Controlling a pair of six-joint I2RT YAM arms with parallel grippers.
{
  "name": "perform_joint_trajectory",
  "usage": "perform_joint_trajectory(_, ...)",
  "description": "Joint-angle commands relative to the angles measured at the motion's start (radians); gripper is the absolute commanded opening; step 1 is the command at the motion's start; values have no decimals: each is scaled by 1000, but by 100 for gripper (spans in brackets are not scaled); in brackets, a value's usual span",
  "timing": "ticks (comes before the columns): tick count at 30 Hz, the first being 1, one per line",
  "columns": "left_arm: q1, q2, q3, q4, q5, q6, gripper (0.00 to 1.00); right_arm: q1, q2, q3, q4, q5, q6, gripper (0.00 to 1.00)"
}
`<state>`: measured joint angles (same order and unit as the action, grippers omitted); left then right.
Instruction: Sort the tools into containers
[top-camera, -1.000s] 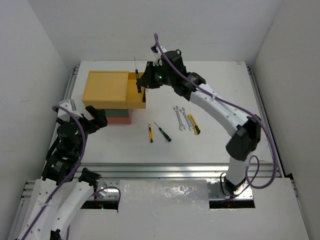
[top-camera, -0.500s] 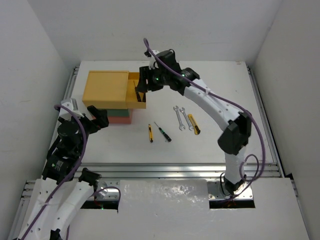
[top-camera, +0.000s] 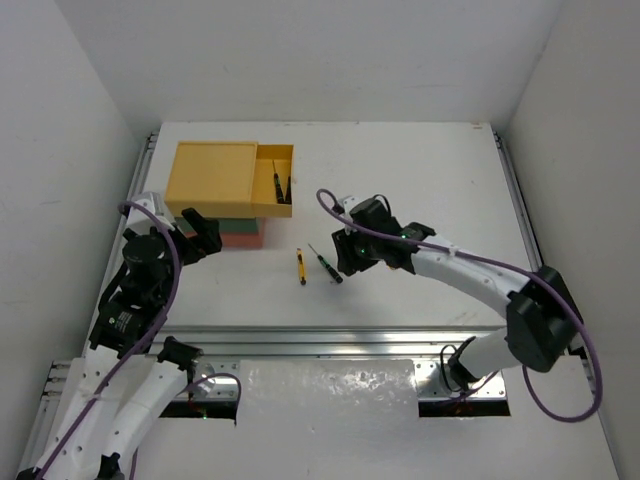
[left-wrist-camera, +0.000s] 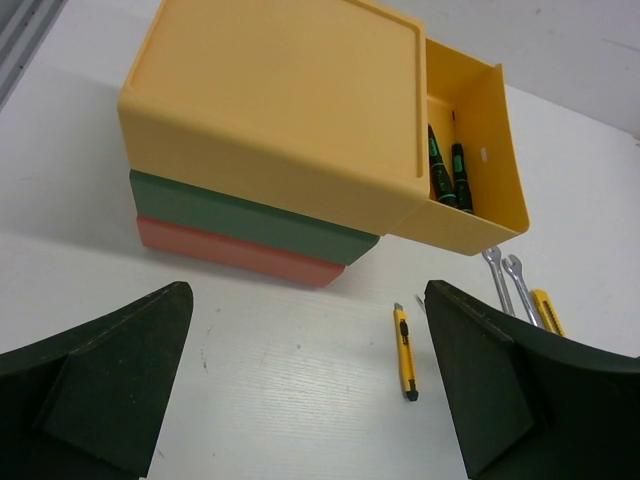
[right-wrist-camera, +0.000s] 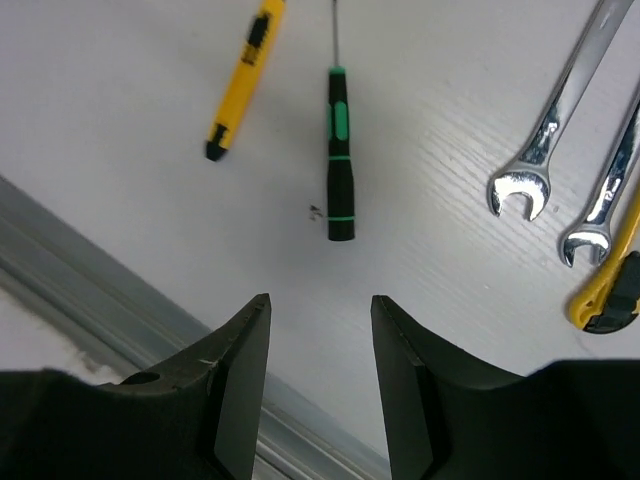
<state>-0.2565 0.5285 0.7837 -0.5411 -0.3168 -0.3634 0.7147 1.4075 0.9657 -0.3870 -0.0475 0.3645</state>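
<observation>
Left gripper (left-wrist-camera: 305, 300): wide open, empty, high at the table's (top-camera: 430, 180) 9 o'clock side, facing the boxes. Right gripper (right-wrist-camera: 320, 305): jaws apart, nothing between them, over the loose tools mid-table. From its camera: screwdriver (right-wrist-camera: 339, 150) at 12, knife (right-wrist-camera: 240, 85) at 11, two wrenches (right-wrist-camera: 545, 130) at 1–2, yellow-black tool (right-wrist-camera: 610, 295) at 3, just beside the wrenches. Far, at table 10 o'clock: yellow box (top-camera: 213, 175) on green box (left-wrist-camera: 250, 215) on red box (left-wrist-camera: 230, 255). Yellow drawer (left-wrist-camera: 480, 150) stands out toward 3, with two screwdrivers (left-wrist-camera: 445, 170) inside.

Left gripper (left-wrist-camera: 303, 365), jaws wide apart; right gripper (right-wrist-camera: 320, 335), jaws partway apart, empty
</observation>
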Motion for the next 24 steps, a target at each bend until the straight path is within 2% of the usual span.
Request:
perform_joint_trajectory(1,-6,14,2,46,12,14,100,20,86,2,91,76,-25,45)
perform_joint_trajectory(10,-7,21,2,44,8,14,100,51,344,91,102,107,-33,43)
perform_joint_trajectory(17,-7,13,2,44,10,14,100,55,433,113,122,100,-26,39)
perform_joint_trajectory(19,-7,13,2,44,10,14,100,54,446,107,132,100,-21,31)
perform_joint_trajectory(24,-7,16,0,46,18,15,100,54,427,68,154,63,4,19)
